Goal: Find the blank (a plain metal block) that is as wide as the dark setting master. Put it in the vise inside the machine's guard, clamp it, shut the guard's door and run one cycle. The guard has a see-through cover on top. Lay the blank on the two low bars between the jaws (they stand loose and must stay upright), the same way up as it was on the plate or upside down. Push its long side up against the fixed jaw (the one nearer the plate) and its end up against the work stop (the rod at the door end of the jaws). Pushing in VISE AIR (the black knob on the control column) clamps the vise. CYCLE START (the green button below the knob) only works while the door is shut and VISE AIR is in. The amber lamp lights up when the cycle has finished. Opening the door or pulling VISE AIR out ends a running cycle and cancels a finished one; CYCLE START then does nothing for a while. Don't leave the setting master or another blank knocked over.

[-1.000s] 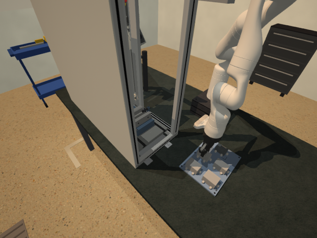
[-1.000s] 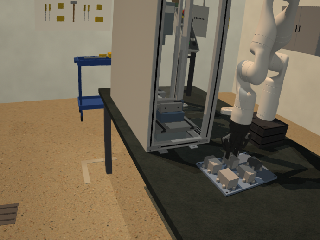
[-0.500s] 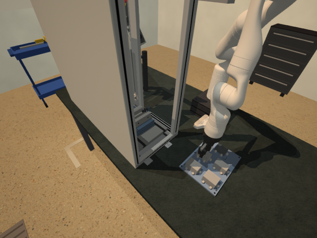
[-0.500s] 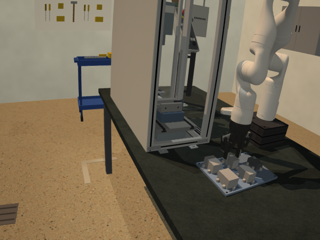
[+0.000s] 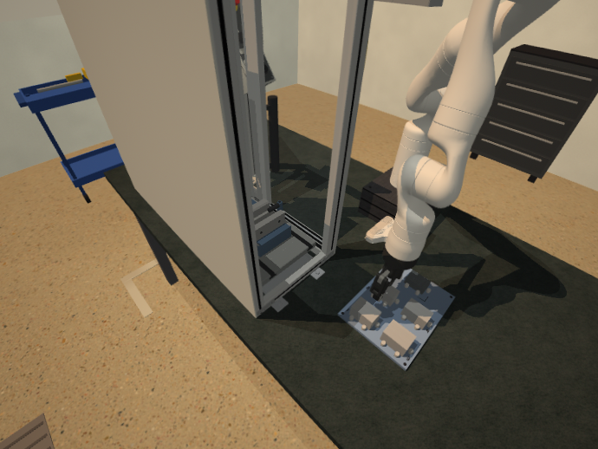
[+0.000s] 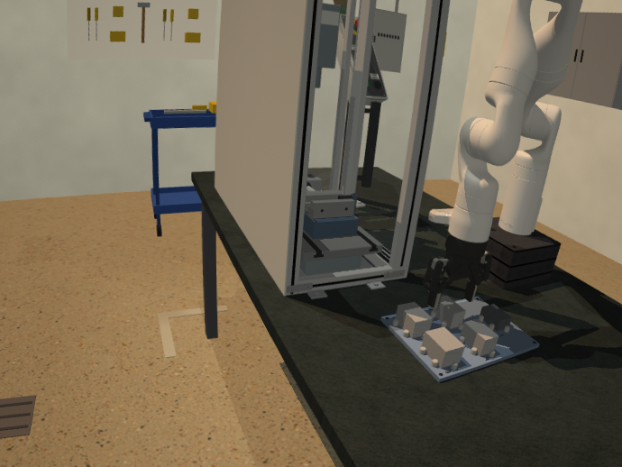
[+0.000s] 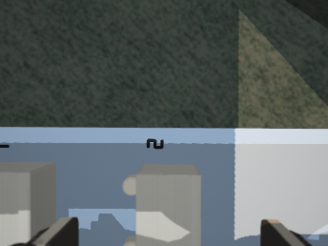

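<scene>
A blue-grey plate (image 5: 398,316) on the dark mat holds several light metal blanks and the dark setting master (image 5: 418,283), all upright. My gripper (image 5: 384,287) points down over the plate's near-guard side. It is open, with its fingers standing wide on either side of one blank (image 6: 449,312) without touching it. In the wrist view this blank (image 7: 168,200) stands on the plate below the mark "2" (image 7: 154,143), with both fingertips well clear of its sides. Another blank (image 7: 26,200) stands to its left. The vise (image 6: 331,211) sits inside the guard (image 5: 192,145).
The control column (image 6: 374,85) stands beyond the guard. The arm's dark base block (image 6: 522,251) is behind the plate. A blue cart (image 6: 176,160) stands off the table to the left.
</scene>
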